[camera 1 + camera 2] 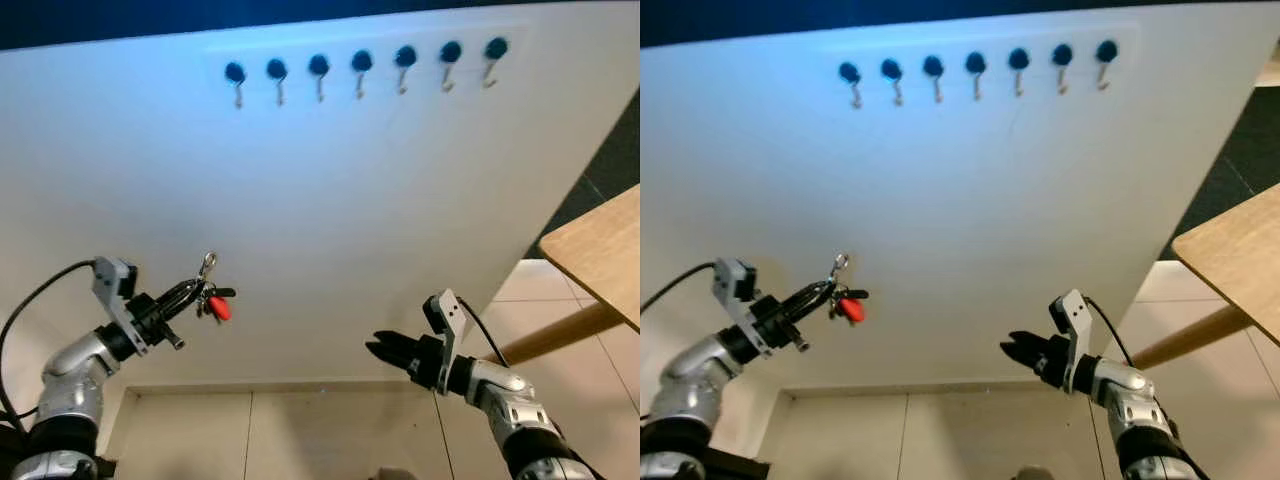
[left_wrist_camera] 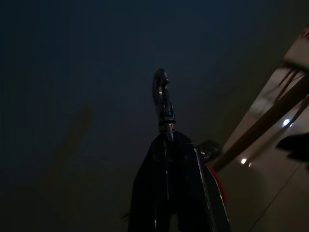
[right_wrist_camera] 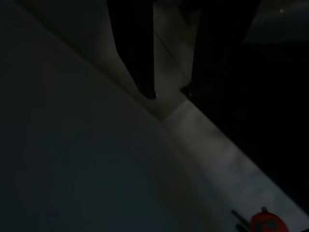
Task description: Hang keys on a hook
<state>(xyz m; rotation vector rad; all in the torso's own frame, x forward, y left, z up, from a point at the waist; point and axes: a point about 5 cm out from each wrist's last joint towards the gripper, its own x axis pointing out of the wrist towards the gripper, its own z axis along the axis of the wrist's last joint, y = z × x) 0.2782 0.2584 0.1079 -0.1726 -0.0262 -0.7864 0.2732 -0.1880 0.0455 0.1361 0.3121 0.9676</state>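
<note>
My left gripper (image 1: pixel 190 293) is shut on a bunch of keys (image 1: pixel 212 296) with a red fob (image 1: pixel 220 308) and a silver clasp (image 1: pixel 207 264) sticking up. It is held low at the left, in front of a white wall. A row of several black-capped hooks (image 1: pixel 361 70) runs high on that wall, well above the keys. In the left wrist view the clasp (image 2: pixel 161 99) rises from between my fingers (image 2: pixel 154 193). My right gripper (image 1: pixel 381 349) hovers low at the right, open and holding nothing, with a gap between its fingers (image 3: pixel 137 53) in the right wrist view.
A wooden table (image 1: pixel 600 250) juts in at the right, its leg (image 1: pixel 555 335) slanting down toward pale floor tiles (image 1: pixel 250 435). The wall meets the floor just beyond my grippers. A dark opening (image 1: pixel 610 160) lies past the wall's right edge.
</note>
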